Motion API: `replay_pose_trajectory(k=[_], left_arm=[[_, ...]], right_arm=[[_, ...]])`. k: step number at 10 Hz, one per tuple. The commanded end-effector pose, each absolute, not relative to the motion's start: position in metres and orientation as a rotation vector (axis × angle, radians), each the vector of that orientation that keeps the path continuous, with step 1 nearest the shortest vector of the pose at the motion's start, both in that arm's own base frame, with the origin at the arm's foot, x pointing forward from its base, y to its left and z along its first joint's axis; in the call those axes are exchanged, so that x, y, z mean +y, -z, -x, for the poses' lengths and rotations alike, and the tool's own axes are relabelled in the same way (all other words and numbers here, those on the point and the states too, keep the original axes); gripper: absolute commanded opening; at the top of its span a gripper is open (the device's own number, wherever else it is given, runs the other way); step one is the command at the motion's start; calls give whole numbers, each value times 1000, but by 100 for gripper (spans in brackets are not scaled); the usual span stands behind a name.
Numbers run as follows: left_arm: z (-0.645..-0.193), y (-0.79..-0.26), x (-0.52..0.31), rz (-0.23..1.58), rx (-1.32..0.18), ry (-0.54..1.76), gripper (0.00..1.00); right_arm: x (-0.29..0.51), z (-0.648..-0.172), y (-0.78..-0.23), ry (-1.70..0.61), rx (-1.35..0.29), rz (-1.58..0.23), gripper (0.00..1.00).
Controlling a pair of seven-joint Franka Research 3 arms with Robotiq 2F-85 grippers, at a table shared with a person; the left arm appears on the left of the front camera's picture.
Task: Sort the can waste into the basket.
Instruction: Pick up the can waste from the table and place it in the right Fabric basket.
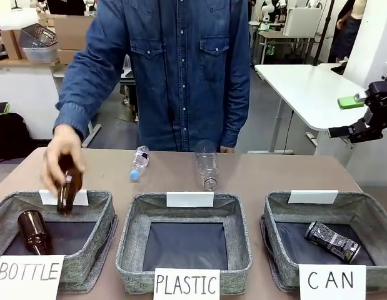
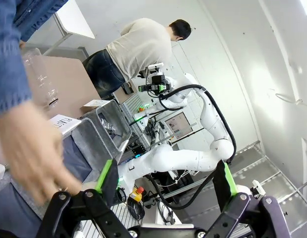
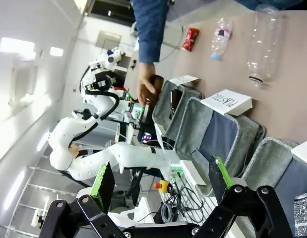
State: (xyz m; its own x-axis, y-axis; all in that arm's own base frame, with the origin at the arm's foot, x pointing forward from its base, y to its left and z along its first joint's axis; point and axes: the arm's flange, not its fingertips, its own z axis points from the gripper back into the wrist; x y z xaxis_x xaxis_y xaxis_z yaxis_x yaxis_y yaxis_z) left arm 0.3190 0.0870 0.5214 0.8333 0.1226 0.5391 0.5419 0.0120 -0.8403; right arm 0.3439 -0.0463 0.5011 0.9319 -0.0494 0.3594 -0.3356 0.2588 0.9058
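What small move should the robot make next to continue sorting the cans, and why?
Probably ease the open left gripper toward the red can. The dark can already lies in the CAN basket, while the red one lies on the table near the person's sleeve, so go slowly.

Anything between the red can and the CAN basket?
Yes. The red can lies at the table's far side; the small plastic bottle and the large clear bottle lie on the table between it and the CAN basket. The person's arm reaches down beside the can.
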Motion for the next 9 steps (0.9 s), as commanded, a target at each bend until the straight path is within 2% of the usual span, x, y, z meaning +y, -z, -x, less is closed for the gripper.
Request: replay_pose_trajectory(k=[1,2,4,5,9], left_arm=[[-319,-521,87,1545,-547,354,100],[-303,-534,118,1428,-429,360,100],[-253,-553,202,1301,-548,-17,100],[-229,-555,217,1284,-597,-104,100],[-240,-543,219,1253,-538,-147,100]], right_arm=[[-47,-343,-501,-225,-346,-1294,100],[-47,-343,-501,-225,-346,-1294,100],[-47,-343,-501,-225,-346,-1294,100],[-47,-343,-501,-225,-346,-1294,100],[-47,-343,-501,-225,-346,-1294,100]])
